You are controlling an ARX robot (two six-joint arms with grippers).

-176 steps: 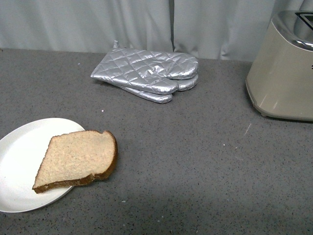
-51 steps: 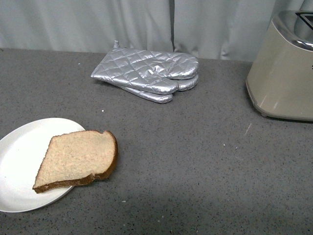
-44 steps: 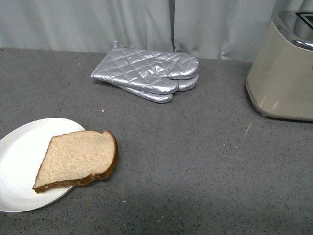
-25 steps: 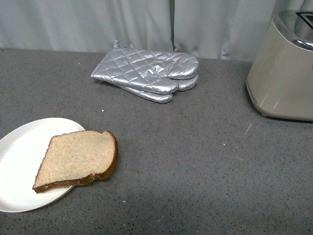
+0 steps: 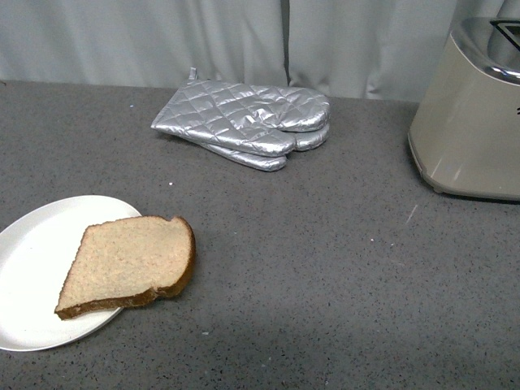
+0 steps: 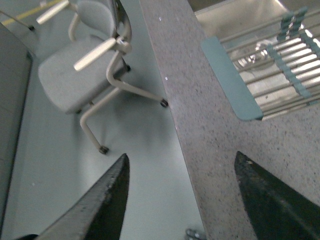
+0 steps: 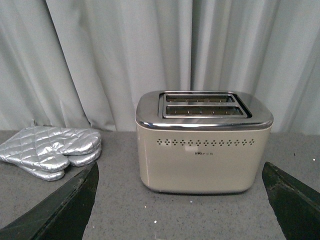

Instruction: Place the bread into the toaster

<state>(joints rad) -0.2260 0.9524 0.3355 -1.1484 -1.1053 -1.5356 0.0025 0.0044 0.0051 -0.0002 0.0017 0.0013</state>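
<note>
The bread (image 5: 130, 264) overhangs a white plate (image 5: 32, 260) (near-left of the worktop (image 5: 325, 268)). The toaster (image 5: 471, 114) stands far right, oven mitts (image 5: 244, 122) behind, open surface between. Left gripper (image 6: 181, 165) and right gripper (image 7: 180, 170) both gape apart.

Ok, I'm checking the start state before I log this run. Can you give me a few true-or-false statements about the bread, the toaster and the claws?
1. The bread lies partly on the white plate. True.
2. The toaster holds a slice. False: both slots look empty.
3. The oven mitts sit on top of the toaster. False: they lie on the counter, apart from it.
4. The right claw is open and holds nothing. True.
5. The left claw grips the bread. False: it is open at the counter's edge, and no bread shows in its view.
</note>
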